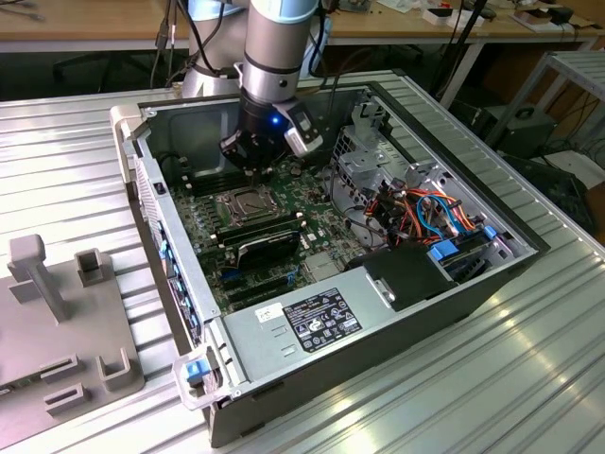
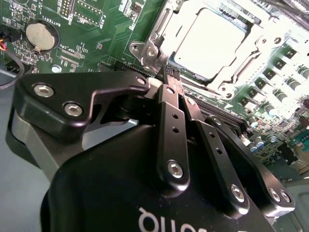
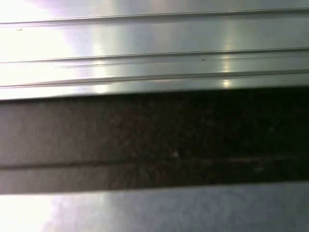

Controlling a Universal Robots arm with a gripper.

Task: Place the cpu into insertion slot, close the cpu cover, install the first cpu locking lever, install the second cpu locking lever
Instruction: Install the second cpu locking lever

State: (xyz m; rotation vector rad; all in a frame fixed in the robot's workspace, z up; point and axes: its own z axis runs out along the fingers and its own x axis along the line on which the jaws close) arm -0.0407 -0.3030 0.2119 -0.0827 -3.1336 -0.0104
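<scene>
The cpu (image 2: 208, 42) sits socketed; closed fingers (image 2: 170, 104) hover beside it.

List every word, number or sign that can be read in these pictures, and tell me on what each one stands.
No text can be quoted with confidence.
White label on the power supply, exterior view: print too small to read.
White markings on the green circuit board, second wrist view: too small to read.
White letters on the body of the gripper, second wrist view: cut off at the picture's edge, no whole word.
First wrist view: no text.
</scene>
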